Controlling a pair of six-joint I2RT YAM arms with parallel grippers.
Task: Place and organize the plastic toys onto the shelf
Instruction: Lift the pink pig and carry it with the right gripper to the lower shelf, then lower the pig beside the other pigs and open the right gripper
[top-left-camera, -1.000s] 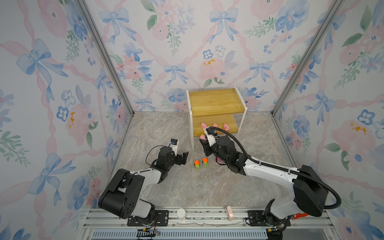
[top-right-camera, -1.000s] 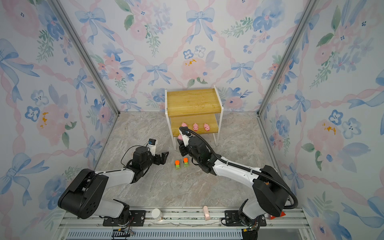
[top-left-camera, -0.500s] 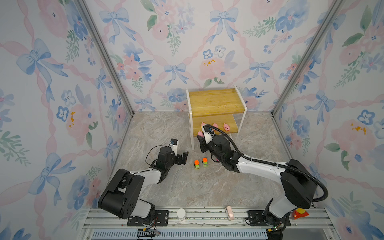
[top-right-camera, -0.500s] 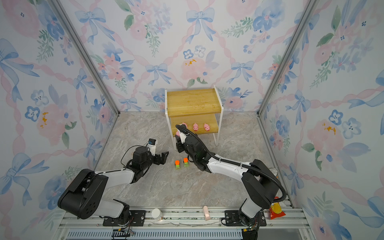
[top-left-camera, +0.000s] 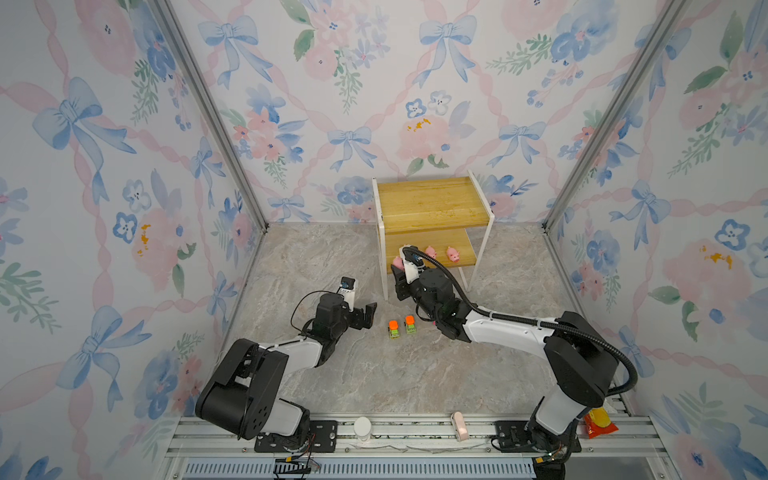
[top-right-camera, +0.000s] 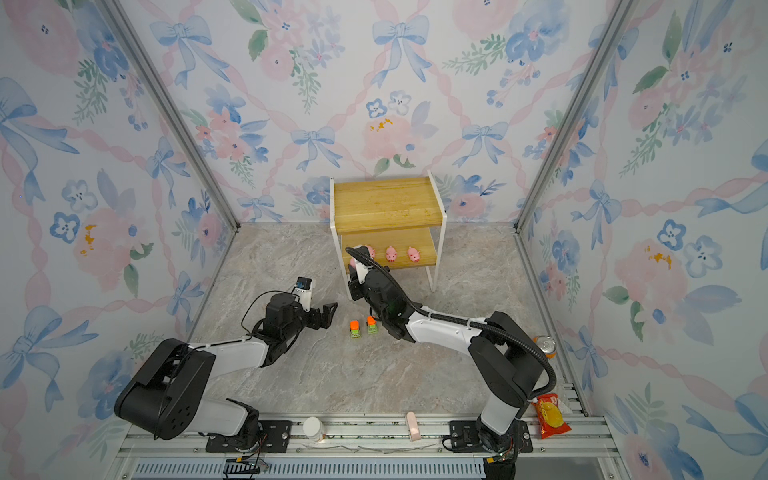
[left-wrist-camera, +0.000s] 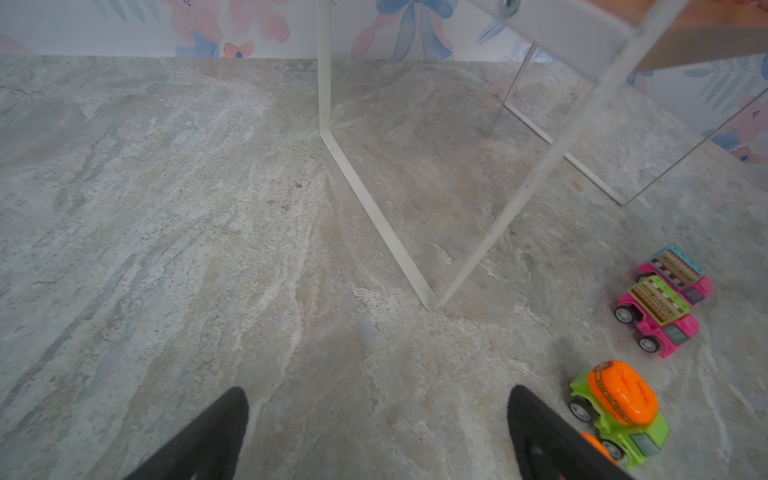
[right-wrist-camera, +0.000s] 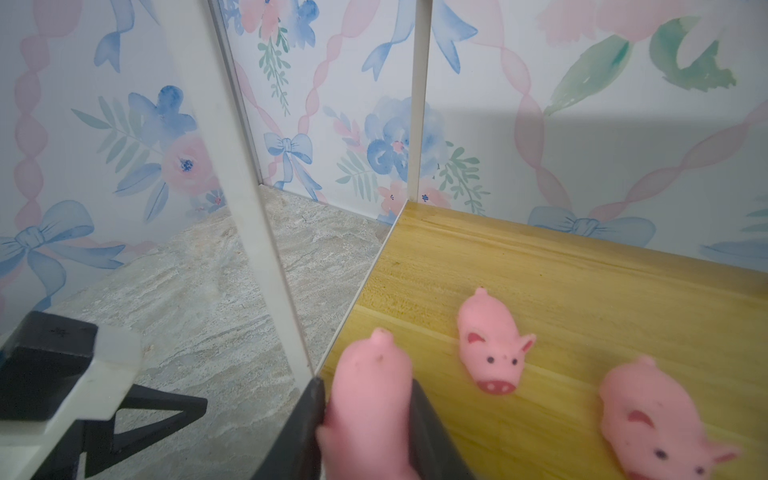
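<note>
Marble floor (left-wrist-camera: 166, 208): two trucks (top-left-camera: 393, 328), two buses (left-wrist-camera: 656, 318)

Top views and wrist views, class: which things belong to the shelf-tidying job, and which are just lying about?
Job: shelf; three pigs on its lower board; fourth pig in the right pincer; two green trucks; two pink buses.
Lying about: soda can; snack packet; white bottle; small pink block.

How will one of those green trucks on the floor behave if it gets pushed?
The green truck will probably roll: its wheels rest on the smooth floor. Small and plastic-looking, so likely light. Its tall orange top may tip it.
</note>
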